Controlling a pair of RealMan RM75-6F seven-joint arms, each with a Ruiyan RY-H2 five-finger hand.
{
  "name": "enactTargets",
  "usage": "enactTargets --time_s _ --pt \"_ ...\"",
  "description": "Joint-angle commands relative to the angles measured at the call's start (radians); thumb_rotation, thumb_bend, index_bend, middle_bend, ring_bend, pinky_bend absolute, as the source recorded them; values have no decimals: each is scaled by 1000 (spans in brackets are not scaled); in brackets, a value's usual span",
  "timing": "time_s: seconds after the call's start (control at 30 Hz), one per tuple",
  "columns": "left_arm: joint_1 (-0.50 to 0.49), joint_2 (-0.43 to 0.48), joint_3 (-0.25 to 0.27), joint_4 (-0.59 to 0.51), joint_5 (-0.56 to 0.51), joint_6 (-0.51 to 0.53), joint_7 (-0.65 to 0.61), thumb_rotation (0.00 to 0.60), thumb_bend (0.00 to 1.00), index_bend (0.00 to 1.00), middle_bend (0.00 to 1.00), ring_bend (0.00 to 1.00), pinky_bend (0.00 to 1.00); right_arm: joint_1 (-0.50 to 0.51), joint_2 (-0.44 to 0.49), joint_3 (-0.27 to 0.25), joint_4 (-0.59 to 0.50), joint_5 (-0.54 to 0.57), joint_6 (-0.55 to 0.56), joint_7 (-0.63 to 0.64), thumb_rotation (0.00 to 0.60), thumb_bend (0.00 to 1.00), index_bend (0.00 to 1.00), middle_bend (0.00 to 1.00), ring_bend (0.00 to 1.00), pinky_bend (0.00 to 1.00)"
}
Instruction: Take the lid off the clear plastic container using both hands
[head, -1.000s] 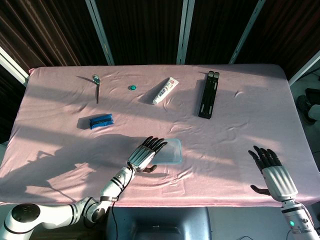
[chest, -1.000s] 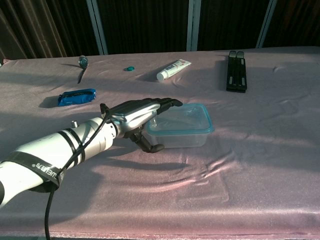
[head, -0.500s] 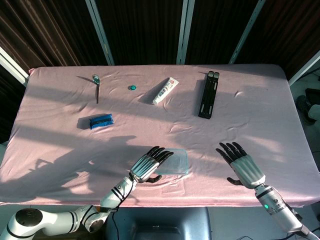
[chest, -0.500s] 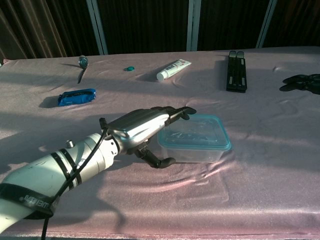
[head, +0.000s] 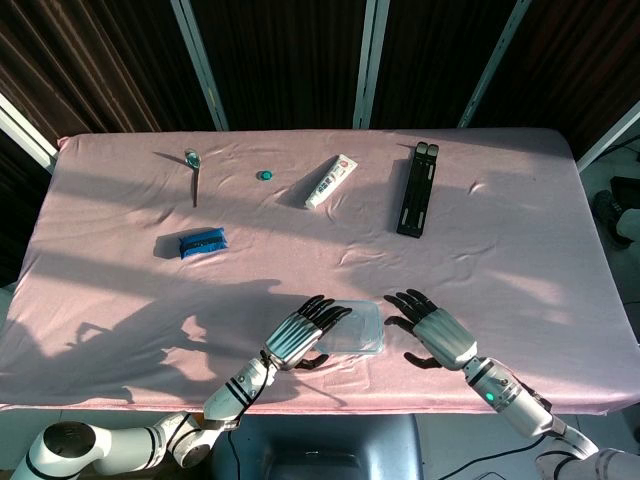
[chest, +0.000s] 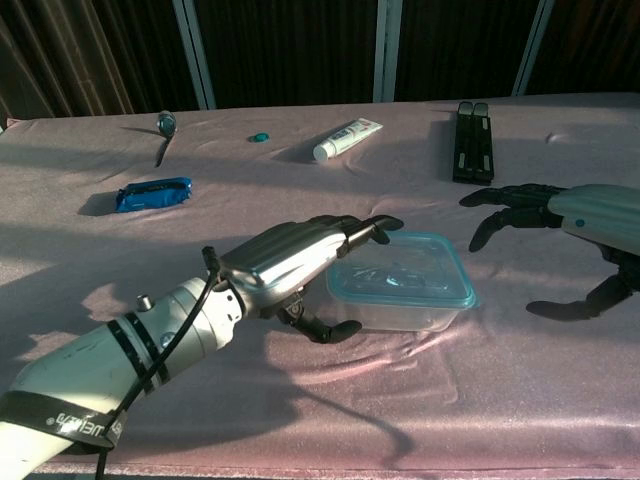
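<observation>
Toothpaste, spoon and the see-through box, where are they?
Toothpaste (head: 331, 181): head view, middle of the tube.
Spoon (head: 192, 157): head view, on its bowl.
Box (chest: 404, 281): chest view, middle of its lid.

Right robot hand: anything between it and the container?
Nothing visible. Only bare pink cloth lies between the open right robot hand and the lidded container. The left robot hand is at the container's opposite side.

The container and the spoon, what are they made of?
The container looks like clear, glossy plastic: you can see through it, and its lid has a teal rim. The spoon looks like shiny metal, since its bowl glints, though it is small here.
</observation>
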Motion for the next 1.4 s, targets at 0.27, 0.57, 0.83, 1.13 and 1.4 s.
enactTargets --time_s 0.27,0.57,0.83,1.13,1.4 --pt "2 -27 30 50 57 21 -40 600 336 0 576 352 126 75 -137 -36 117 -52 30 155 600 417 431 184 63 143" --pt "9 -16 31 43 65 26 -37 600 336 0 576 351 126 93 -161 -59 117 -56 43 140 600 430 478 201 75 146" --pt "12 0 34 40 74 28 -47 600 336 0 577 352 128 101 -145 -81 98 -45 31 117 600 432 475 200 75 146" --pt "9 -2 40 53 85 20 -66 600 336 0 578 352 127 112 -130 -97 100 -44 38 129 600 462 474 200 75 146" --pt "8 -7 45 66 92 18 -83 600 337 0 579 351 125 120 -125 -107 107 -48 52 146 600 517 491 200 75 146"
